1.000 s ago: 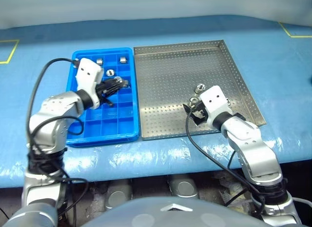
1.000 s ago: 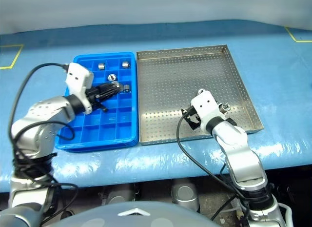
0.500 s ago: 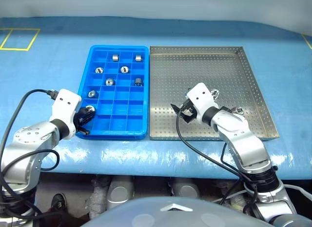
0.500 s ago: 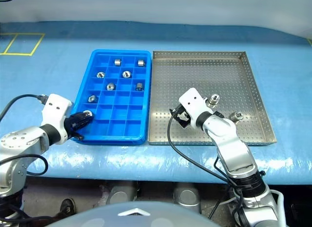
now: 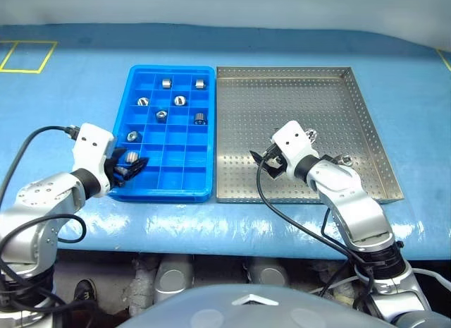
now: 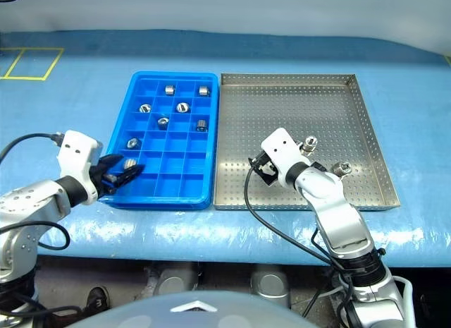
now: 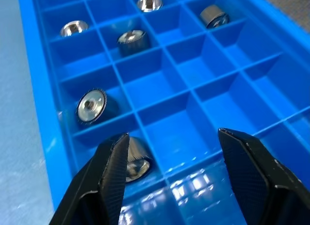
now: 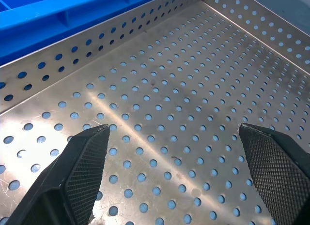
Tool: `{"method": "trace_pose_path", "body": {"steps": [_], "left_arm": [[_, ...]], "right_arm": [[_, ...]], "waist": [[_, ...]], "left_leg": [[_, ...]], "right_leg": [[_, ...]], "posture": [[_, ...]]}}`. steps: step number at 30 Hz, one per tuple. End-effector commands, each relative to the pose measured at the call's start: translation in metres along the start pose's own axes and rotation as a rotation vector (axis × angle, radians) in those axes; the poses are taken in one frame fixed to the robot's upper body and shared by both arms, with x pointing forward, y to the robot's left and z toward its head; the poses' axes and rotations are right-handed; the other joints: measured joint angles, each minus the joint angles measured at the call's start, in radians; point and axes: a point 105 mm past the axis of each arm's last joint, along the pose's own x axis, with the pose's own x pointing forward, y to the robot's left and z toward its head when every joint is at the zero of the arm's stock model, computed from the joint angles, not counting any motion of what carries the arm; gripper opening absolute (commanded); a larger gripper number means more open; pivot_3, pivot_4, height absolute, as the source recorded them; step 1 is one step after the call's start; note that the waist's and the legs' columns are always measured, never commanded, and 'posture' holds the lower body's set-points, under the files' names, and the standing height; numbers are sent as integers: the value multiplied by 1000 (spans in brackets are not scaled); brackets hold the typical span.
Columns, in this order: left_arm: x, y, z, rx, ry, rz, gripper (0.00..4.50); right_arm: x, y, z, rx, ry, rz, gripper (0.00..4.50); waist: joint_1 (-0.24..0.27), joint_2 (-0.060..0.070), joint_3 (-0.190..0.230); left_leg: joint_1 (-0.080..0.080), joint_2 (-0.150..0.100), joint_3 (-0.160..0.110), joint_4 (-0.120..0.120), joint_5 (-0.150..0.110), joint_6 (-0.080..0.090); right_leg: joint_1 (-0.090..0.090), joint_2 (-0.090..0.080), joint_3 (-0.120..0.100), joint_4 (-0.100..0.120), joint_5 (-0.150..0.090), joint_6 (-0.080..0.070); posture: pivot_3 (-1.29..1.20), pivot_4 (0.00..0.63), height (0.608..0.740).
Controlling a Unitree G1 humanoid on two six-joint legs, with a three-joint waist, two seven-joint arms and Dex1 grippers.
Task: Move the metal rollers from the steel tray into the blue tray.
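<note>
- Left gripper [image 7: 169,152] has just spread apart, leaving a roller [image 7: 133,159] in the blue tray [image 5: 204,194]
- Right gripper [image 8: 169,152] stays wide apart over the steel tray [image 5: 366,116]; two rollers [image 6: 310,143] remain

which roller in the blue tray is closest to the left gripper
The roller one compartment back from the near-left corner of the blue tray, right beside the open left gripper. The other rollers sit in rows farther back.

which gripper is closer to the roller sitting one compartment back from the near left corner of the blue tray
Left. The left gripper hangs open right over that roller one compartment back from the blue tray's near-left corner. The right gripper is open over the steel tray, well off to the right.
</note>
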Motion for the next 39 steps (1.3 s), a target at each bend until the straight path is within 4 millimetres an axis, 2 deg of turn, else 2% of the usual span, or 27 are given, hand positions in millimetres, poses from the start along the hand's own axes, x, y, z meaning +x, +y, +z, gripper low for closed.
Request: {"method": "trace_pose_path", "body": {"steps": [1,12,15,17,19,22,27,30,35,39], "left_arm": [[0,4,0,5,-1,7,3166],[20,-4,17,3,-79,-40,3166],[34,-31,38,-42,-204,-170,3166],[53,-58,51,-64,-264,-283,3166],[79,-86,56,-30,-259,-367,3166],[106,-116,60,25,-232,-452,3166],[135,-158,71,104,-222,-591,3166],[148,-178,70,145,-203,-644,3166],[168,-206,56,206,-138,-712,3166],[182,-214,44,247,-88,-697,3166]], "right_arm": [[-10,-11,11,-21,-40,-61,4500],[-14,-15,9,-10,-35,-100,4500],[-14,-21,6,-6,-19,-143,4500],[-14,-28,5,3,-7,-189,4500],[-16,-36,4,15,2,-244,4500],[-23,-39,2,7,18,-275,4500],[-42,-49,-4,11,44,-363,4500],[-53,-54,-8,12,69,-433,4500],[-75,-61,-14,17,111,-543,4500],[-88,-64,-17,28,126,-598,4500]], "waist": [[-6,0,0],[-20,0,0],[-21,0,0],[-16,0,0],[-12,0,0],[-25,0,0],[-63,1,-1],[-85,2,-1],[-139,3,-2],[-187,4,-2]], "left_leg": [[0,0,0,0,0,0],[0,0,0,0,0,0],[0,0,0,0,0,0],[0,-1,-1,1,0,0],[0,-1,-1,3,0,0],[0,-2,-1,4,0,0],[-1,-2,0,4,0,0],[-2,-2,0,4,0,0],[-3,-2,1,5,0,1],[-4,-2,1,7,0,1]], "right_leg": [[0,0,0,0,0,0],[0,0,0,0,0,0],[0,0,0,0,0,-1],[1,0,0,0,2,-2],[2,0,-1,0,3,-1],[3,0,0,-1,4,0],[1,0,1,-1,4,0],[1,0,2,-1,3,2],[0,1,4,-1,1,4],[0,1,4,-1,1,6]], "posture": [[-16,150,740],[-49,150,740],[-55,150,740],[-67,150,740],[-91,150,740],[-135,150,740],[-211,150,740],[-269,150,740],[-353,150,740],[-393,150,740]]}}
